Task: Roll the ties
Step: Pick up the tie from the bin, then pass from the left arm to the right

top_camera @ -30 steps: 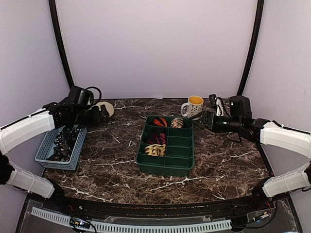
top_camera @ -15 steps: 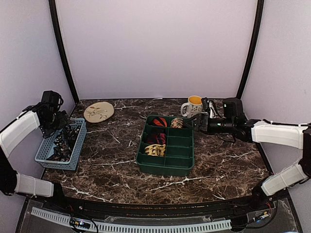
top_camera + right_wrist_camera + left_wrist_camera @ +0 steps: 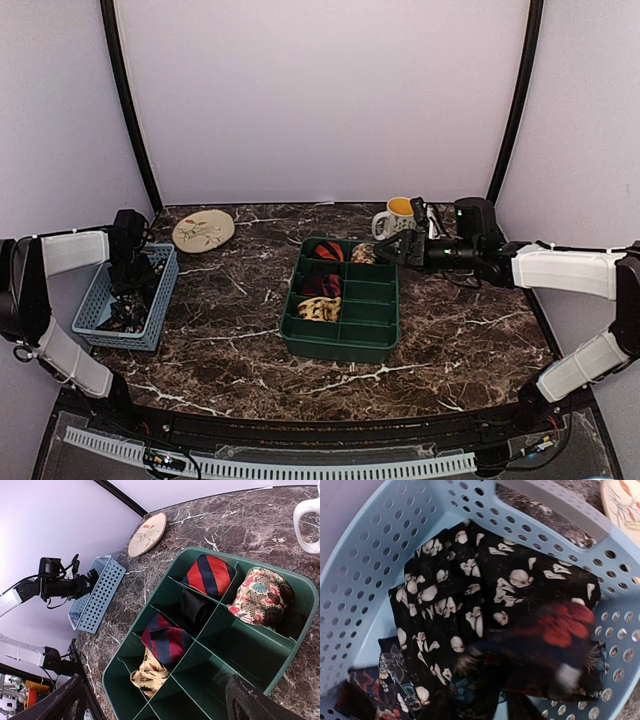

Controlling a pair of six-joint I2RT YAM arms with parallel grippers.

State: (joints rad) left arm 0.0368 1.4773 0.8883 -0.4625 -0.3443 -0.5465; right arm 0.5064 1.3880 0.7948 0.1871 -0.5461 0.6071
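Blue basket (image 3: 96, 312), left side of table: heap of unrolled ties (image 3: 470, 595), black with white flowers uppermost; left gripper (image 3: 130, 278) inside it, jaw spacing cannot be told. Green tray (image 3: 340, 345), table centre: five rolled ties (image 3: 210, 575), mostly in its left column. Right gripper (image 3: 388, 252): jaws wide apart, empty, above the tray's far right corner, near mug (image 3: 398, 215)
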